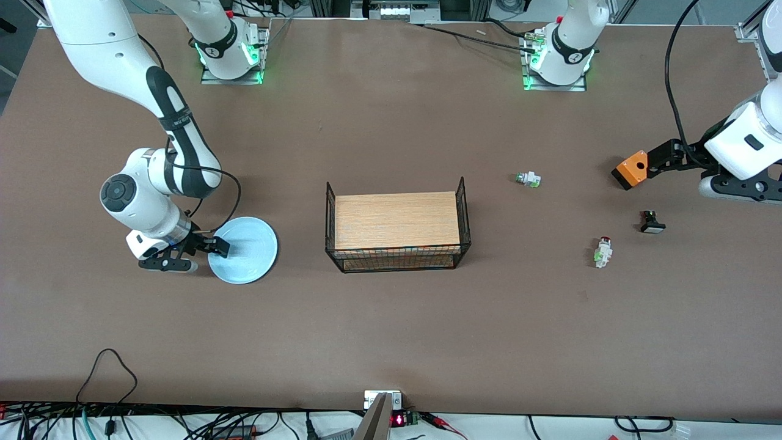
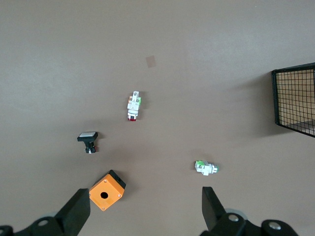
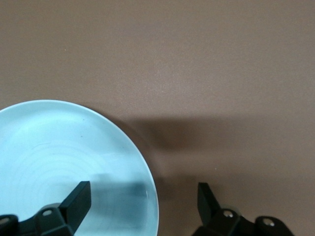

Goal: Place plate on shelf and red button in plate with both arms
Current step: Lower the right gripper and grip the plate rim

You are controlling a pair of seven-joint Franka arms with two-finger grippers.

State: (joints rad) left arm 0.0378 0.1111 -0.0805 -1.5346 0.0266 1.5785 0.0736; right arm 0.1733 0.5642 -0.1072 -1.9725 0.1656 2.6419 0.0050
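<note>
The pale blue plate lies on the table toward the right arm's end. It also shows in the right wrist view. My right gripper is open and straddles the plate's rim, with one finger over the plate and one outside it. The red button lies on its side toward the left arm's end, and shows in the left wrist view. My left gripper is open and empty in the air over the table, beside an orange box, as the left wrist view shows.
A black wire basket with a wooden board stands mid-table; its corner shows in the left wrist view. A green-capped white switch, a black white-faced button and the orange box lie around the red button.
</note>
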